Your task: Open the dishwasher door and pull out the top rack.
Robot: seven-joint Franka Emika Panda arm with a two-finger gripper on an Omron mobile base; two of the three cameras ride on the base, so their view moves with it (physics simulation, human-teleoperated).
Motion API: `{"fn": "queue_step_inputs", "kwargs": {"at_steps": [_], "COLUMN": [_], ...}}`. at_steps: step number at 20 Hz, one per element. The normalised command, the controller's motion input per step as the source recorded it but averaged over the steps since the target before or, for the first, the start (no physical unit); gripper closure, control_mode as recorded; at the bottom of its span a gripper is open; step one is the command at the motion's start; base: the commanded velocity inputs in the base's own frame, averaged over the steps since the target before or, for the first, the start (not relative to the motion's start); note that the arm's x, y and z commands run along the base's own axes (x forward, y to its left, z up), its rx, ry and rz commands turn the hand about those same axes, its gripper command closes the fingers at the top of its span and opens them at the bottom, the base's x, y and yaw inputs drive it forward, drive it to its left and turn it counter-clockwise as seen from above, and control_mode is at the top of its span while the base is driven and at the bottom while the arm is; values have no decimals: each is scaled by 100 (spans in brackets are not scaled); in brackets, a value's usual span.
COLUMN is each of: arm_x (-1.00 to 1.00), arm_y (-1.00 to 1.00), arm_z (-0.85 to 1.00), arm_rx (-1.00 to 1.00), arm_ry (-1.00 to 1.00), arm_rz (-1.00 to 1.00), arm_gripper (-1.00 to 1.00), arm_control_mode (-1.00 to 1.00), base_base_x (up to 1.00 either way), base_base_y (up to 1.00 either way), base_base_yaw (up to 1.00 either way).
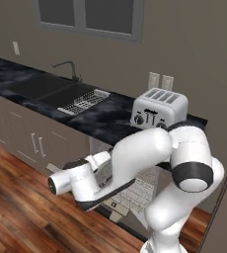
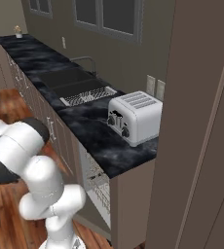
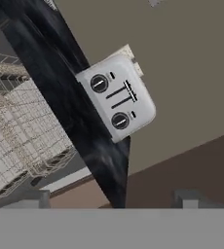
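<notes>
A dark marbled tabletop (image 1: 100, 118) runs under the window, carrying a sink (image 1: 51, 89), a flat wire dish drainer (image 1: 83, 101) and a silver toaster (image 1: 159, 109). Below the toaster the dishwasher door (image 1: 123, 210) hangs down open over the wood floor (image 1: 21, 207), largely hidden by the arm. The top rack (image 3: 21, 131), a white wire grid, sits beneath the tabletop edge. The pincer (image 3: 111, 199) points at the toaster, tips spread well apart, holding nothing.

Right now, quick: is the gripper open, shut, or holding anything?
Gripper: open, holding nothing. Its two fingertips stand well apart at the bottom of the hand view, looking at the toaster, with the top rack off to one side.
</notes>
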Motion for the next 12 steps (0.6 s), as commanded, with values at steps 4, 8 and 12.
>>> {"fn": "queue_step_inputs", "kwargs": {"at_steps": [4,8,12], "arm_x": [49,44,37], "arm_y": [-25,-8,-3], "arm_z": [1,0,-3], "arm_rx": [10,16,10], "arm_ry": [25,29,26], "arm_rz": [16,10,7], "arm_gripper": [-100,-100,-100], "arm_control_mode": [-100,-100,-100], "base_base_x": [0,0,0], "base_base_y": [0,0,0], "base_base_yaw": [0,0,0]}}
